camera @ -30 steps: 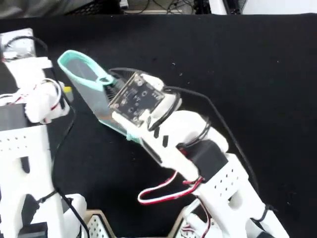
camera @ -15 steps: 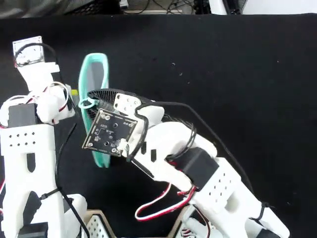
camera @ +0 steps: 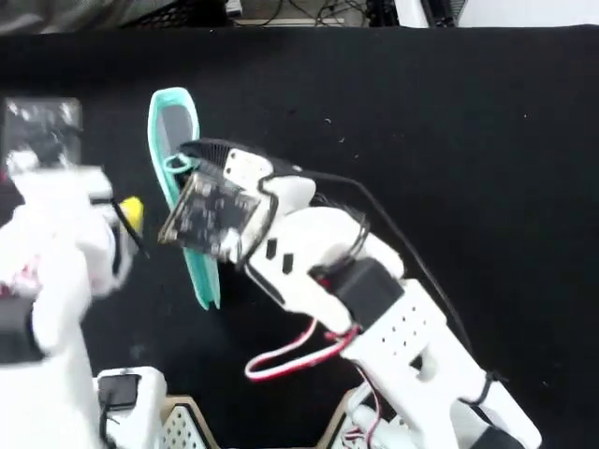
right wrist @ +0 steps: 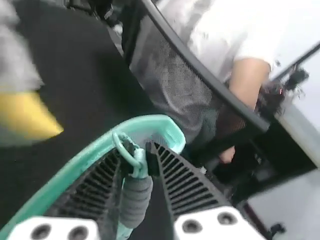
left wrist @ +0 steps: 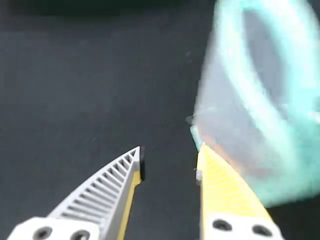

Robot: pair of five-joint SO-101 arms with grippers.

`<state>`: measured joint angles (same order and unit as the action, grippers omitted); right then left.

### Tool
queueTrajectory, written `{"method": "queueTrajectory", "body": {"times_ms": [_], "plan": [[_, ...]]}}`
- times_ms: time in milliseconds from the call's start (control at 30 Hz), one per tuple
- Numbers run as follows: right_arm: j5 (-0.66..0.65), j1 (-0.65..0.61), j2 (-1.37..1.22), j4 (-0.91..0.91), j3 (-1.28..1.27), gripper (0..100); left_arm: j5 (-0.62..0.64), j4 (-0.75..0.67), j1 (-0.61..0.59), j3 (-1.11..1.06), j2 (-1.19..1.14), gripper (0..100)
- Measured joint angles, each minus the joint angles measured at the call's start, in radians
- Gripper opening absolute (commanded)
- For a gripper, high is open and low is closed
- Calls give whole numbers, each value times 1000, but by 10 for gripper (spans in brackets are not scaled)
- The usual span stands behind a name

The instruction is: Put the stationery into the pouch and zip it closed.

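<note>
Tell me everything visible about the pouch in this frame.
The pouch is a slim case with a mint-green rim and greyish, translucent-looking sides; its mouth looks open. It sits tilted on edge, gripped by the right claw, shut on the rim beside the ring pull. The open left claw is close beside it.

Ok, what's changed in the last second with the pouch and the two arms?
The right gripper has swung the pouch from a slant to nearly vertical in the high view, closer to the left gripper. The left gripper seems to have slid back alongside the pouch and is open now. Unchanged: the right gripper stays shut on the pouch's zip-pull end.
</note>
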<state>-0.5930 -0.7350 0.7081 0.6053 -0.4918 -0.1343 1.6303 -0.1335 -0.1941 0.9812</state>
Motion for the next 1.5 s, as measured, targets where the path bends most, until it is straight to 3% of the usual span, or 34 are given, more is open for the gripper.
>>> {"method": "queueTrajectory", "body": {"times_ms": [133, 333, 533, 733, 833, 1167, 1500], "plan": [[34, 18, -34, -9, 21, 12, 2, -100, 81, -144, 163, 202], [38, 18, -35, -9, 25, 12, 9, -218, 94, -339, 302, 302], [38, 21, -37, -9, 25, 12, 9, -206, 118, -350, 394, 302], [38, 25, -37, -9, 25, 12, 9, -149, 315, -333, 482, 302], [38, 25, -37, -9, 25, 12, 9, -178, 341, -367, 486, 302], [38, 25, -37, 18, 32, 12, 15, -465, 166, -634, 486, 302], [38, 29, -38, 21, 32, 12, 15, -494, 149, -652, 496, 302]]}}
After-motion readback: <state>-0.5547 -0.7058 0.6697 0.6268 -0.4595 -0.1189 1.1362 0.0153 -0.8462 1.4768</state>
